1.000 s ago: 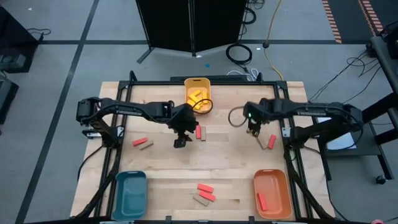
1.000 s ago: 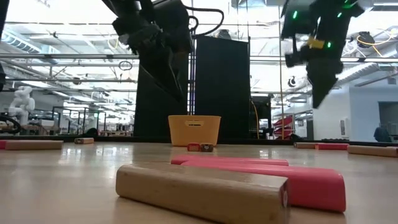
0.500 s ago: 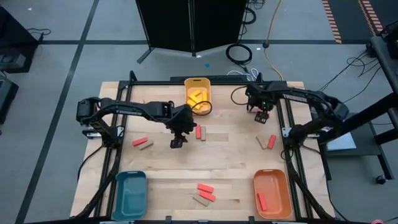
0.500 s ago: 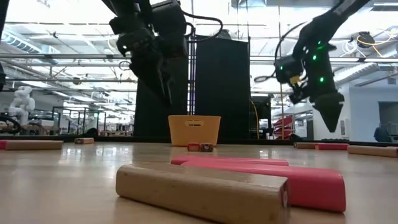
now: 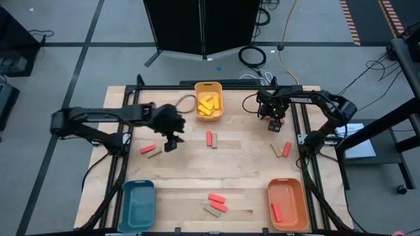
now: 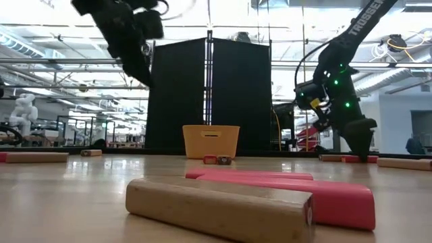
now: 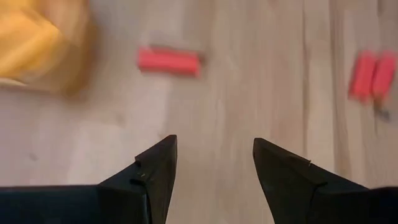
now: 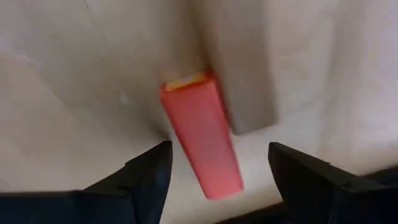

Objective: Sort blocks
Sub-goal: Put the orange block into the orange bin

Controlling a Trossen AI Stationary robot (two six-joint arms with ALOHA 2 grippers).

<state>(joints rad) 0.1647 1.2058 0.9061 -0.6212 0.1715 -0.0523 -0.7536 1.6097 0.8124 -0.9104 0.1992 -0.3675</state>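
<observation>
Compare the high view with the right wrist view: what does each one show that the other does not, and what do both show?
Only the high view shows the yellow plastic tray with yellow blocks, the teal plastic tray, the orange plastic tray and both arms, with the left gripper above the wooden table.

Only the right wrist view shows the right gripper fingers close up, standing open and empty.

Both show the red rectangular block lying against the plain tan wooden block near the table's right edge.
</observation>
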